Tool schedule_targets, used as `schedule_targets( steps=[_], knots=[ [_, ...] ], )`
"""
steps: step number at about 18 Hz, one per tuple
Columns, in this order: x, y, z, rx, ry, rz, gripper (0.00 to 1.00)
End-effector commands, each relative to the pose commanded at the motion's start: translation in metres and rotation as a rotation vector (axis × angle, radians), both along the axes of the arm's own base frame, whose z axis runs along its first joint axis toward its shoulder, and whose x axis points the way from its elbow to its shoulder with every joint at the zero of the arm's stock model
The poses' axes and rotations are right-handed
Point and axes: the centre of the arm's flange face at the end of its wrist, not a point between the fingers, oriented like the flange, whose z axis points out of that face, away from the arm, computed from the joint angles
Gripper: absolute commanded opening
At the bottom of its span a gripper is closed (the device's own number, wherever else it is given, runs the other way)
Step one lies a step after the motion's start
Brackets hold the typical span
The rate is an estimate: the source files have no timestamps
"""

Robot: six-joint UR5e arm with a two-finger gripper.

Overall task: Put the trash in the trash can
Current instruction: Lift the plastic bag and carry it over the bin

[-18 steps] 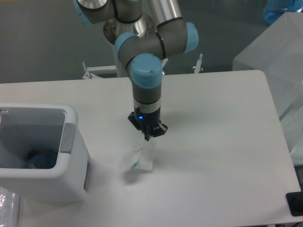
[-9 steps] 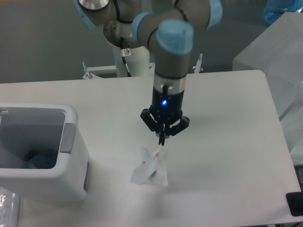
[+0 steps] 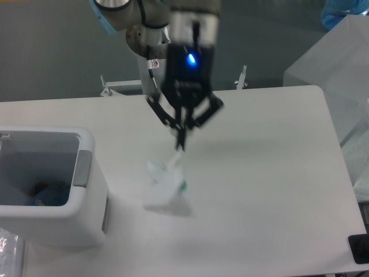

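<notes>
one wrapper (image 3: 166,187), apparently tool-held (image 3: 180,145)

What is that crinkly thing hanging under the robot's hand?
Start at the white trash can on the table's left. Right of it, the gripper has its jaws shut on a crumpled clear-white plastic wrapper with a green mark, the only thing dangling.
</notes>
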Motion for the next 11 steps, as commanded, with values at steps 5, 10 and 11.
schedule_targets(
  steps=[5, 10, 11],
  knots=[
    [0.04, 0.018, 0.001, 0.0, 0.013, -0.089, 0.0],
    [0.079, 0.039, -0.015, -0.026, -0.003, -0.18, 0.0],
    [0.09, 0.043, -0.025, -0.043, -0.009, -0.205, 0.0]
  ],
)
